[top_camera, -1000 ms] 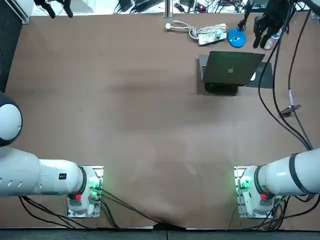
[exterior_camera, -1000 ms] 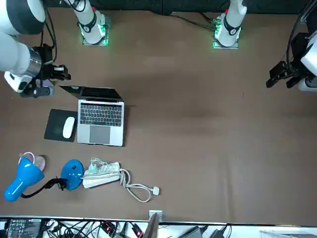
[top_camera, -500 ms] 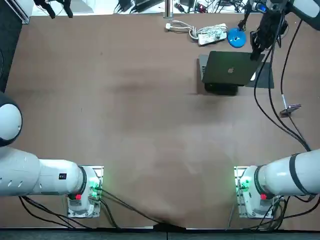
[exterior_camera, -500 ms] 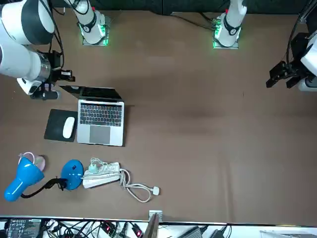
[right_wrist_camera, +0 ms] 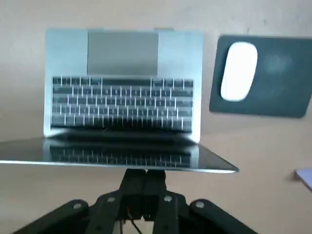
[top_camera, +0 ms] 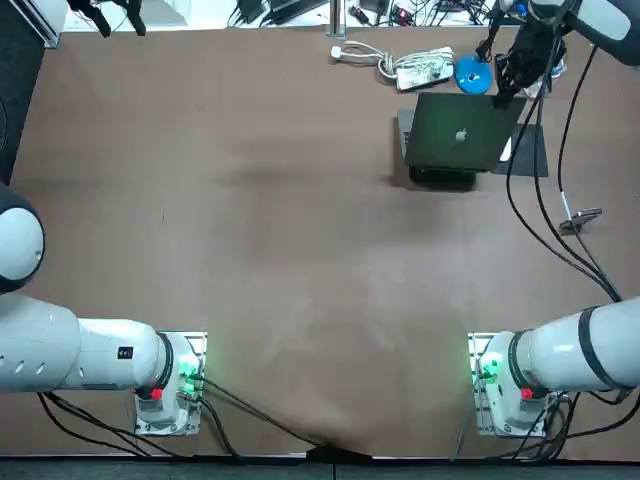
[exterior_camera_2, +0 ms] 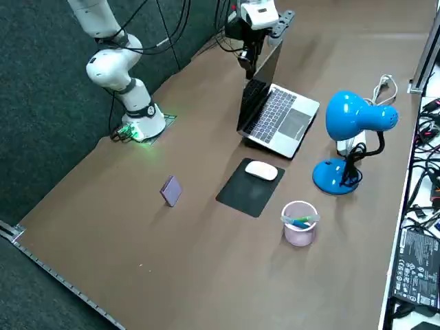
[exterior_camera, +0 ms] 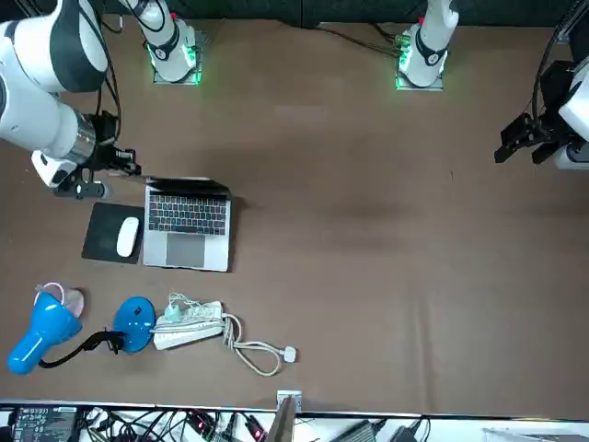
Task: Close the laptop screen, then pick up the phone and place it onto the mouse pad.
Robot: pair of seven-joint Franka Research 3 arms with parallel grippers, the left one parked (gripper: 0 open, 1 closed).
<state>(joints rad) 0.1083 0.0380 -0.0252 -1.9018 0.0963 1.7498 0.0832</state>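
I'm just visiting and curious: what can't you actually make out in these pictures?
Phone: hidden behind the right arm in the front view, cut by the edge in the wrist view.
Laptop display: only its back or a steep slant shows.
Right gripper, behind the laptop: contact unclear.

Upper right, below the right gripper (top_camera: 503, 85), your laptop lid (top_camera: 460, 135) hides most of the mouse (top_camera: 508, 152). The wrist view's frame edge crops the phone (right_wrist_camera: 305, 176).

- One laptop (exterior_camera: 188, 230) is counted on the counter (exterior_camera: 368, 230).
- One mouse (exterior_camera: 126, 237) and one mouse pad (exterior_camera: 99, 247) are counted beside the laptop.
- One phone (exterior_camera_2: 170, 190), one lamp (exterior_camera: 46, 333), one cup (exterior_camera_2: 299, 223) and one power strip (exterior_camera: 189, 324) are counted.
- Two end effectors are counted, one at the laptop's lid.
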